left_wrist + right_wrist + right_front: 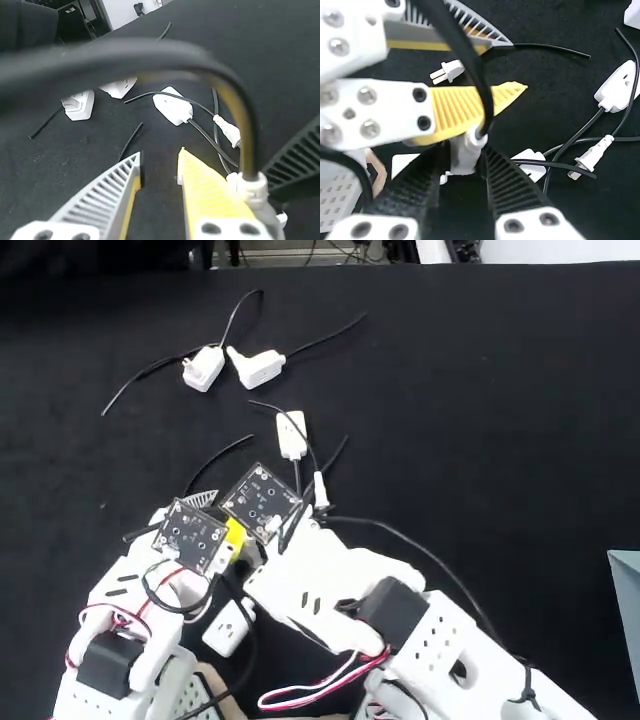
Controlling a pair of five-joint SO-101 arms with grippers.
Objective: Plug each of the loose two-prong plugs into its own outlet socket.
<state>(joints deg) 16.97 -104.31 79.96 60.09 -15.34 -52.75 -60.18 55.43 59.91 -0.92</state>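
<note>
Black bench (pixel 500 390), lower middle: right tool (pixel 465 160) clamps a white plug (pixel 468 142), left tool (pixel 159 154) stands close by; next probably aligning prongs to socket (pixel 290 432).

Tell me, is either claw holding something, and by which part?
The right gripper clamps a white plug by its body; the left gripper is partly open, empty.

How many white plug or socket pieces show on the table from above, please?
5: a far block, its angled neighbour, a corded block, a small plug, a near block between the arms. Others may hide beneath them.
</note>
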